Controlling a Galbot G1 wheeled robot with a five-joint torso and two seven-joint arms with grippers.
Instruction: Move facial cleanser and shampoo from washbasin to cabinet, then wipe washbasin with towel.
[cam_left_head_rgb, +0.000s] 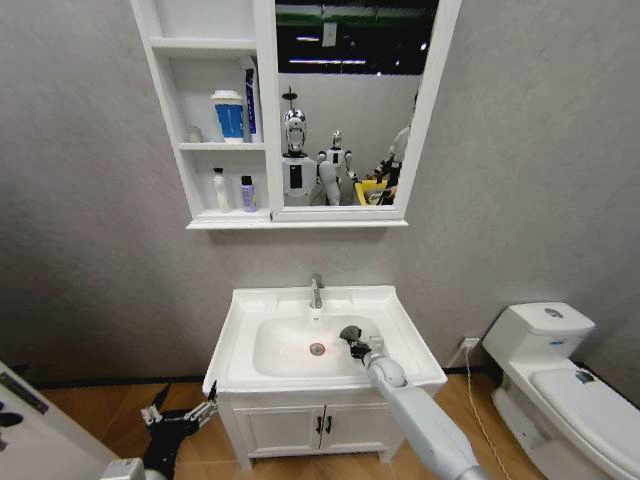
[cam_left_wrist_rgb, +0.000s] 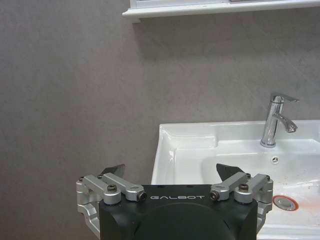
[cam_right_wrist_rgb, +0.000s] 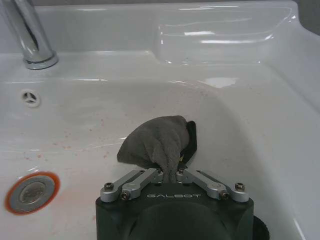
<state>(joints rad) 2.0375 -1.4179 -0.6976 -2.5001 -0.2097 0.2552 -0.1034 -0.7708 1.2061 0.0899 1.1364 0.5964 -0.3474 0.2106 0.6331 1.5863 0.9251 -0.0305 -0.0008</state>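
The white washbasin (cam_left_head_rgb: 400, 345) stands below the wall cabinet (cam_left_head_rgb: 265, 120). My right gripper (cam_right_wrist_rgb: 170, 173) is inside the oval bowl, shut on the dark grey towel (cam_right_wrist_rgb: 157, 142), which presses against the bowl's sloping side. In the head view the towel (cam_left_head_rgb: 350, 337) lies right of the red-ringed drain (cam_left_head_rgb: 317, 349). On the cabinet's shelves stand a white bottle (cam_left_head_rgb: 219, 188), a purple bottle (cam_left_head_rgb: 248, 193) and a blue-and-white tube (cam_left_head_rgb: 250, 100); I cannot tell which is the facial cleanser or the shampoo. My left gripper (cam_left_head_rgb: 180, 410) hangs open low beside the basin's left front corner.
A chrome tap (cam_left_head_rgb: 316, 291) rises at the back of the basin. A white toilet (cam_left_head_rgb: 560, 385) stands to the right, with a cable on the floor between. A blue-banded cup (cam_left_head_rgb: 228, 115) sits on the middle shelf. The two-door vanity cupboard (cam_left_head_rgb: 315, 425) is beneath the basin.
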